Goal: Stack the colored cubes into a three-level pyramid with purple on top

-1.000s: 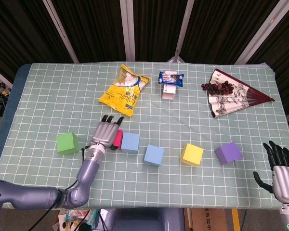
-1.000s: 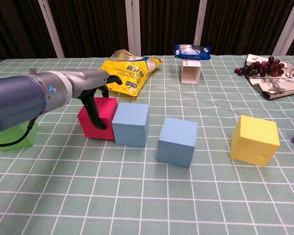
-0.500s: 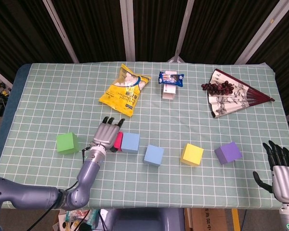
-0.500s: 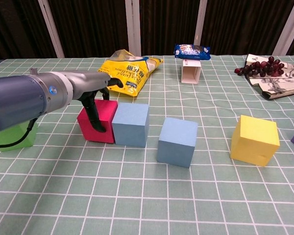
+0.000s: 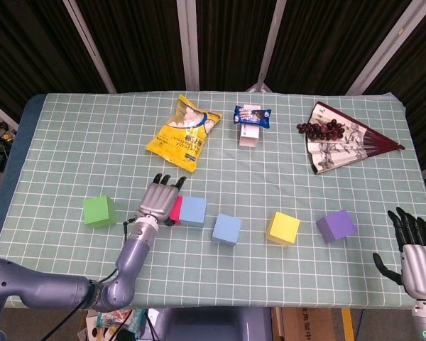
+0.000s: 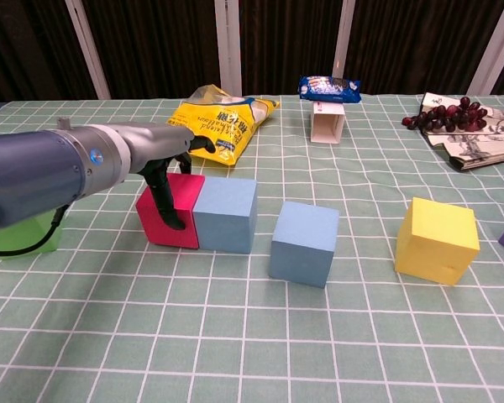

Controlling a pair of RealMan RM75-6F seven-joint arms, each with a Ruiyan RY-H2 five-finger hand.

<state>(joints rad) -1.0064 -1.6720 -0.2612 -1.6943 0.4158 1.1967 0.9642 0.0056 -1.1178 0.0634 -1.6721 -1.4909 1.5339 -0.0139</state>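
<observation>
green cube (image 5: 99, 211): far left on tabletop (image 5: 71, 142), alone, partly hidden behind left arm in chest view.
left hand (image 5: 159, 198): fingers draped over the red cube (image 6: 170, 211), thumb down its front face; grip not confirmable.
red cube: flush against the first blue cube (image 6: 226, 213).
second blue cube (image 6: 303, 243): just right, small gap.
yellow cube (image 6: 436, 238): well apart, right.
purple cube (image 5: 336, 225): right of yellow, on tabletop, unstacked.
right hand (image 5: 414, 253): above the tabletop's near right corner, fingers spread, holding nothing.
</observation>
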